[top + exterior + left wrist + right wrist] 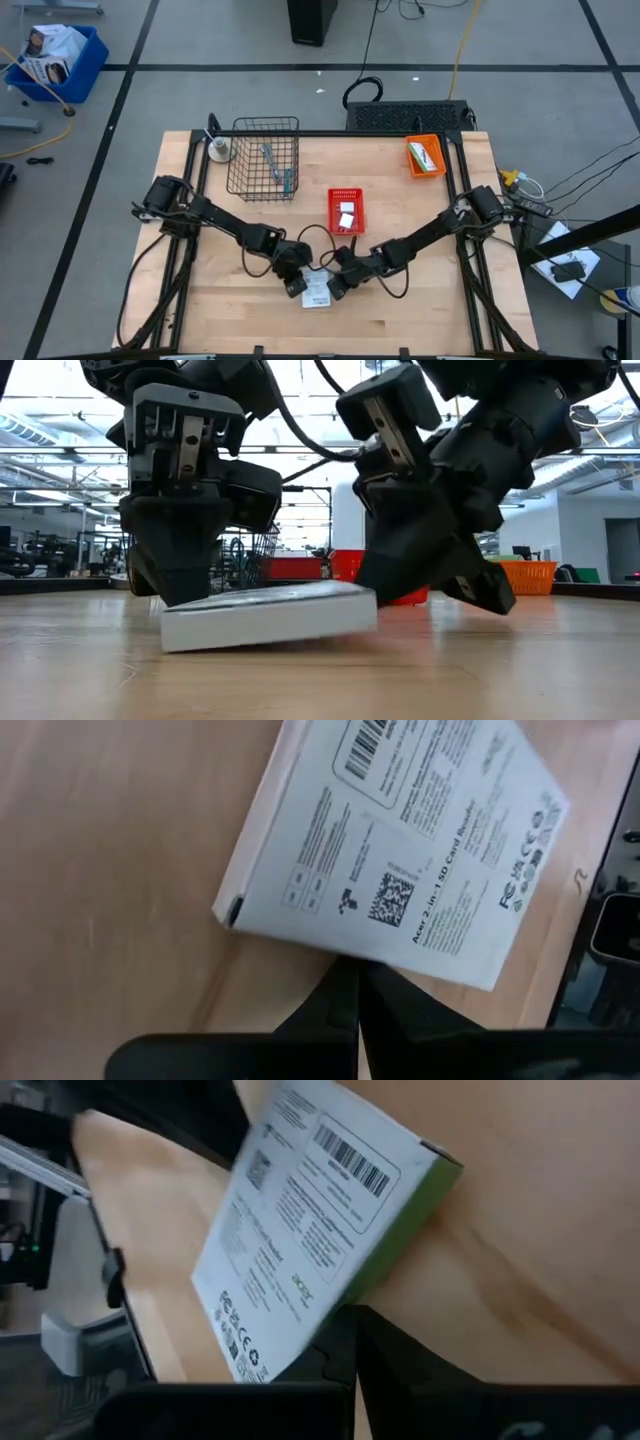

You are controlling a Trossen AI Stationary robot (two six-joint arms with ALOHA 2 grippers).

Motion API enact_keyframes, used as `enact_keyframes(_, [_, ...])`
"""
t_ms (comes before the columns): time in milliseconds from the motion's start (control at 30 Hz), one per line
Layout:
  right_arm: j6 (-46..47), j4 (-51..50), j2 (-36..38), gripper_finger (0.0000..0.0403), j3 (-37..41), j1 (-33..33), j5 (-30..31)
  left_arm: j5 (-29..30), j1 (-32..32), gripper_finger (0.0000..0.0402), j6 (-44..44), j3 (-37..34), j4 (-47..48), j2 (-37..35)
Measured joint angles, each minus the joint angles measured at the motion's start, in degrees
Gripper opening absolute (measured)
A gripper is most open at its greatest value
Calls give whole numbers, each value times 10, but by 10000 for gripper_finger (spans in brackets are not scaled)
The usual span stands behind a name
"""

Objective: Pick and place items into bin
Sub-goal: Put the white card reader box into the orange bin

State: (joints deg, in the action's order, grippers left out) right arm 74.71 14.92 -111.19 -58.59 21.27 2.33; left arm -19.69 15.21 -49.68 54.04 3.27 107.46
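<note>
A flat white printed packet (316, 293) lies on the wooden table near its near edge, between my two grippers. In the low view the packet (270, 615) rests on its left end, with its right end a little off the wood. My left gripper (296, 284) is shut at the packet's left side, and my right gripper (336, 288) is shut at its right side. The wrist views show the printed face (400, 850) and a green side wall (420, 1220). My left gripper meets the packet's left edge (345, 958) with its shut fingertips, slanting down from the table's left. Whether the tips lie on the edge or against it does not show. That end of the packet stays on the table. My right gripper meets the packet's right edge (335, 1308) with its shut fingertips, slanting down from the table's right. The edge rests against the tips, tilted up a little off the wood.
A wire basket (264, 158) at the far left holds a teal stick (288, 180) and a grey tool (270, 160). A red bin (346, 210) mid-table holds small white blocks. An orange bin (425, 156) at the far right holds a packet.
</note>
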Motion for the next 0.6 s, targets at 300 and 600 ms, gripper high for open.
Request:
enact_keyframes(300, [-52, 47, 14, 0, 0, 5, 18, -6, 0, 1, 1, 0, 10, -2])
enact_keyframes(600, [-48, 63, 17, 0, -3, 3, 67, 18, -3, 2, -6, 0, -18, -1])
